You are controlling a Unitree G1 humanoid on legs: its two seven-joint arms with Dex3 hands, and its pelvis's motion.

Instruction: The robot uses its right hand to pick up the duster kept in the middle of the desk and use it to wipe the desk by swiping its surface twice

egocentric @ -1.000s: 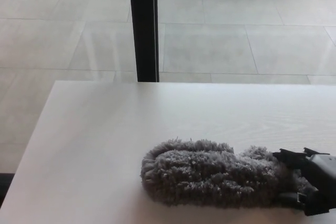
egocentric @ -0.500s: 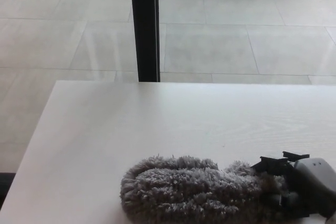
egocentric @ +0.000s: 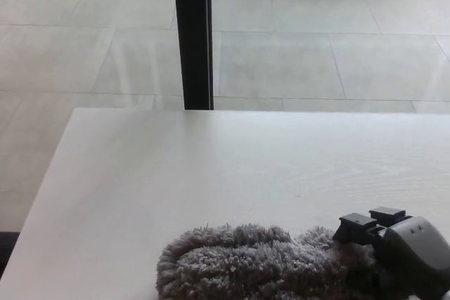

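— What was found changed against the frame half a second before?

— The duster [egocentric: 260,263] was seen lower in the frame, its bottom edge now cut off by the lower border, and its left tip was shifted only slightly. The right hand [egocentric: 394,251] was turned a little in the lower right corner, so that more of its grey casing was shown. The black post [egocentric: 192,35] and the floor tiles [egocentric: 316,47] were kept in nearly the same place, so hardly any camera shift was noted.

— How was the duster itself seen?

— A long, shaggy grey pad of fluffy fibres was shown lying flat on the pale wood-grain desk [egocentric: 211,173], stretched from lower centre toward the lower right. Its right end was clamped by the right hand, the black fingers being closed over the fluff.

— And the left hand?

— It was not shown anywhere.

— Was any brand, label or writing read?

— None was made out on the duster, hand or desk.
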